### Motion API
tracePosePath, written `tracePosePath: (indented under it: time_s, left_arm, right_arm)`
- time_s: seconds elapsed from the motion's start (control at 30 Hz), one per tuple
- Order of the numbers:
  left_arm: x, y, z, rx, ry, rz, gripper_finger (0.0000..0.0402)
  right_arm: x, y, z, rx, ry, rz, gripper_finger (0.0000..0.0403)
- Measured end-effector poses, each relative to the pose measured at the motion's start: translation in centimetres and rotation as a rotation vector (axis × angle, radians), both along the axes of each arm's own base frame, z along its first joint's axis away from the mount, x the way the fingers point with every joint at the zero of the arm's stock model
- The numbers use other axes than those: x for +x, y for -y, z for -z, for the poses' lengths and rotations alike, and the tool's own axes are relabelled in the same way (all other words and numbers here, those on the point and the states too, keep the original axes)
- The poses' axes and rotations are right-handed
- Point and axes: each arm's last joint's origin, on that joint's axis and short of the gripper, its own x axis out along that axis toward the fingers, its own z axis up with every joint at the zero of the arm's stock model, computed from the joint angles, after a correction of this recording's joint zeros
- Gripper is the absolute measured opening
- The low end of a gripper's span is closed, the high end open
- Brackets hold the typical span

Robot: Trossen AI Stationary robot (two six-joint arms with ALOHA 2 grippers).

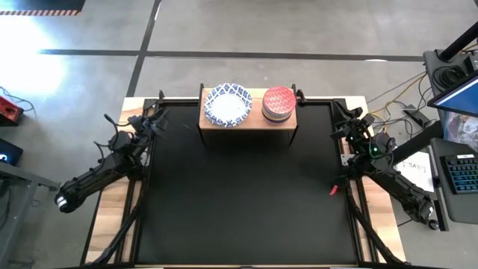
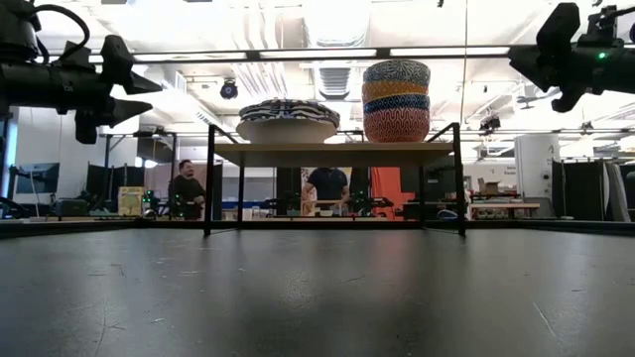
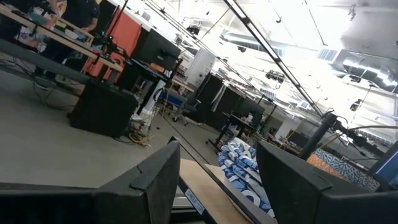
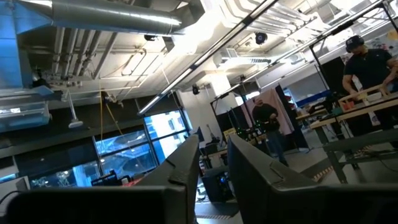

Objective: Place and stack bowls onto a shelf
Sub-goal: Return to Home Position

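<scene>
The black mat (image 1: pixel 239 194) covers most of the table, with a dark arm folded back at each side edge. At the far edge stands the light-wood shelf (image 1: pixel 256 122), and both stacks of bowls sit on it. The wide white bowls with blue-patterned rims (image 1: pixel 228 104) are nested on its left half. The smaller coloured bowls (image 1: pixel 279 103) are just beside them on the right – red from above, and banded red, blue, yellow-tan and grey-patterned from the low view. The left gripper (image 1: pixel 153 118) hangs near the mat's far-left corner, fingers wide apart and empty. The right gripper (image 1: pixel 351 119) hangs near the far-right corner – fingers narrowly apart, holding nothing.
</scene>
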Motion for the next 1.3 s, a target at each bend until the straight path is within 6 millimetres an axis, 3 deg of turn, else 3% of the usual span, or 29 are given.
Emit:
tracePosePath:
  time_s: [1.3]
  left_arm:
    - [0.0,0.0,-0.01,0.0,0.0,0.0,0.0195]
  right_arm:
    - [0.0,0.0,0.0,0.0,0.0,0.0,0.0082]
